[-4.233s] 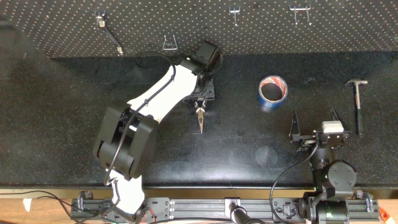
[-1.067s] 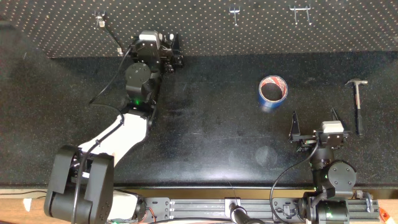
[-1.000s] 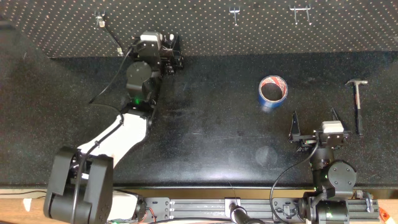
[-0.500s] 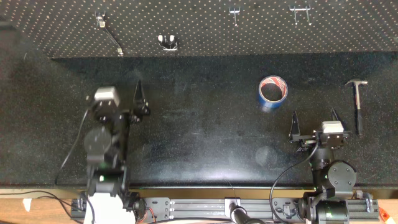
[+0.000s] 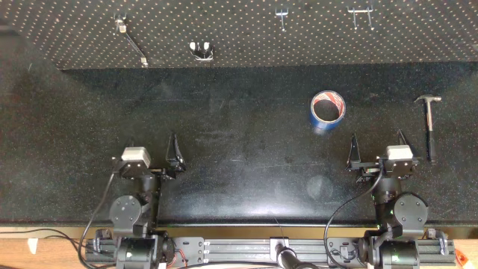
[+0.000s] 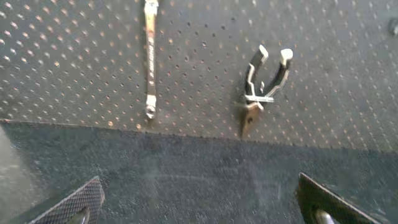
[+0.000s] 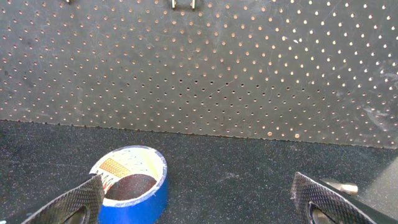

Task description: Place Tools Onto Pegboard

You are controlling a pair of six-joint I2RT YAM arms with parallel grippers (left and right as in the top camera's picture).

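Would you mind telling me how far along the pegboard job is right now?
Done: the wrench and the pliers hang on the pegboard. In hand: nothing; the left gripper and right gripper are both open and empty near their bases. Left: the tape roll and the hammer lie on the table, and two hooks on the board are free.

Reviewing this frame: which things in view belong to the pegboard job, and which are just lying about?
Part of the job:
- pegboard
- wrench and pliers, both hung on it
- tape roll and hammer, lying on the worktop
- empty hooks

Not part of it:
- the black worktop itself
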